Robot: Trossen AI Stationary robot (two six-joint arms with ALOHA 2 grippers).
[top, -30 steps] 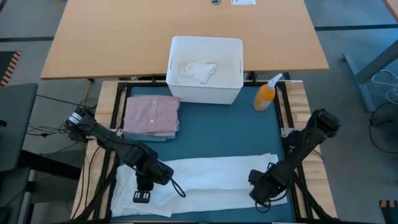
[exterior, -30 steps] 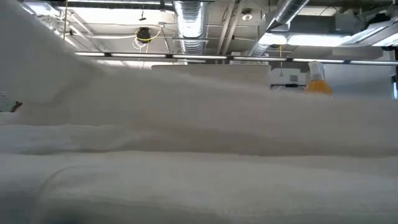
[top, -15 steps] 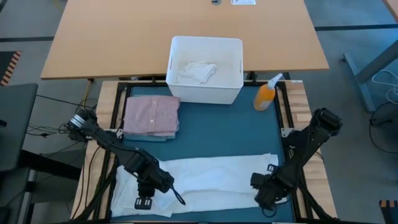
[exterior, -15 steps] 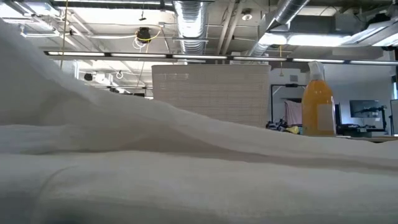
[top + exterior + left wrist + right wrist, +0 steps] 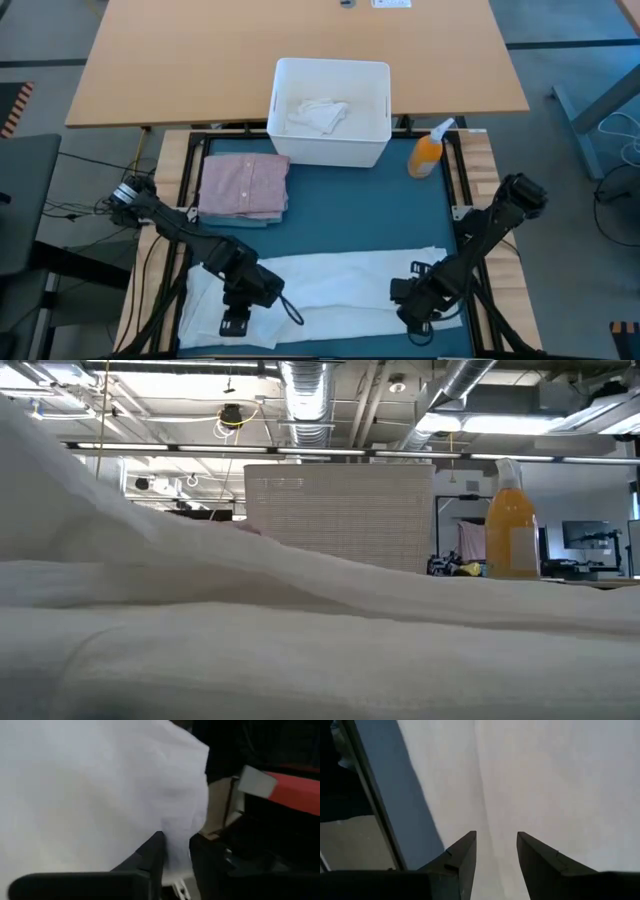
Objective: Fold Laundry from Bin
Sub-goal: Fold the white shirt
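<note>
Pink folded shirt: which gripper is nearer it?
Left. The left gripper sits just below the pink shirt on the white cloth; the right gripper is across the mat.

- Bin (image 5: 330, 110): far edge of mat (image 5: 370, 210), centre; cloth piece (image 5: 318, 114) inside.
- Spray bottle (image 5: 427, 152): just right of bin.
- Folded shirt (image 5: 244, 186): mat's left, near bin.
- Long cloth (image 5: 340, 285): across mat's near edge.

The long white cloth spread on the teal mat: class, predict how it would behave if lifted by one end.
The long white cloth looks floppy: it lies flat with soft wrinkles and a rumpled left end, so it would probably drape and sag. It seems thin, so likely light. On the smooth teal mat it may drag and bunch.
</note>
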